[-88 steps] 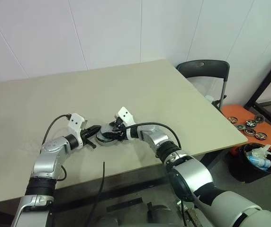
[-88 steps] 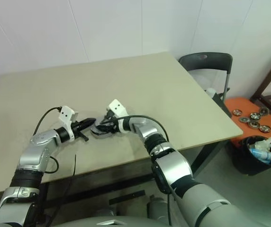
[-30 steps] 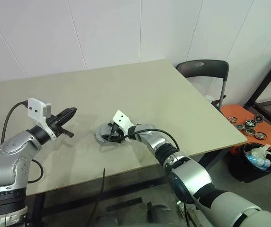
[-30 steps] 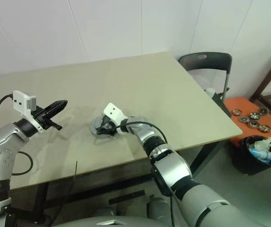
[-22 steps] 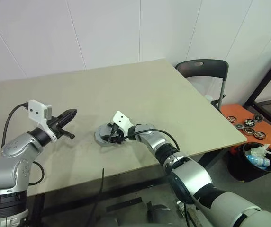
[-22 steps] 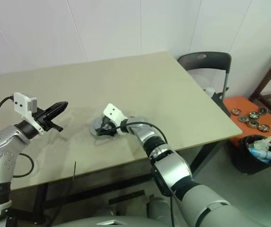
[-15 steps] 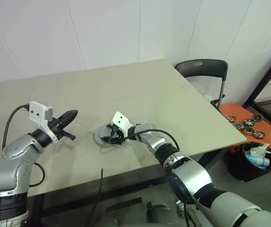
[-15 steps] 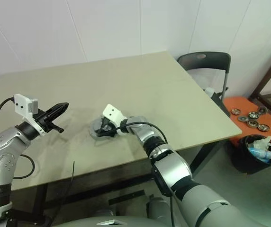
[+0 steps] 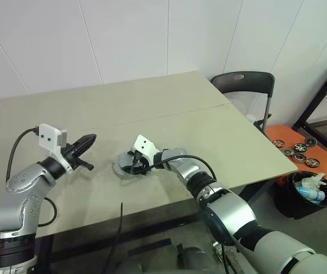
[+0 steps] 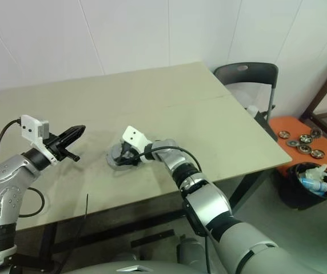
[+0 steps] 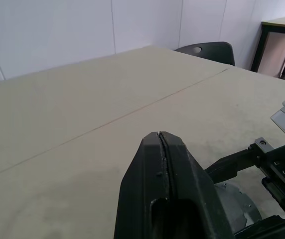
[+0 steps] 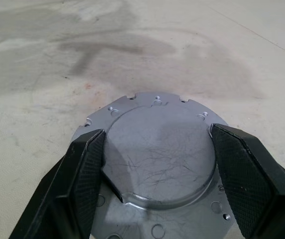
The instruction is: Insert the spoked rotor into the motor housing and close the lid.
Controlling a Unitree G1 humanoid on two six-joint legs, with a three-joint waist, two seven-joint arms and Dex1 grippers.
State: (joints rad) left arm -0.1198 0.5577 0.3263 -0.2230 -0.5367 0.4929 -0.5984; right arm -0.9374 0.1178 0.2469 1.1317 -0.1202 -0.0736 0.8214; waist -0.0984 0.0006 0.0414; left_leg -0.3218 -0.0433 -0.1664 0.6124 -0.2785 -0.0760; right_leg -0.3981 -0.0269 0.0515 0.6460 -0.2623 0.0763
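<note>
**Lid shut on housing, right gripper astride it**

The housing [image 9: 130,165] sits near the desk's [image 9: 209,131] front edge, lid [image 12: 160,149] down. The right gripper [image 12: 157,169] brackets the lid, fingers [image 12: 85,172] spread beside its rim. The left gripper [image 9: 85,141] hangs apart toward the left edge, fingers pressed together, empty.

The table [image 9: 220,131] lies bare all round the closed lid [image 12: 160,154], so approach is free from the far side and the left end. The right hand [image 12: 157,164] straddles the lid, blocking its right side. The left hand [image 9: 86,140], fingers pressed together, hangs well apart over open tabletop.
</note>
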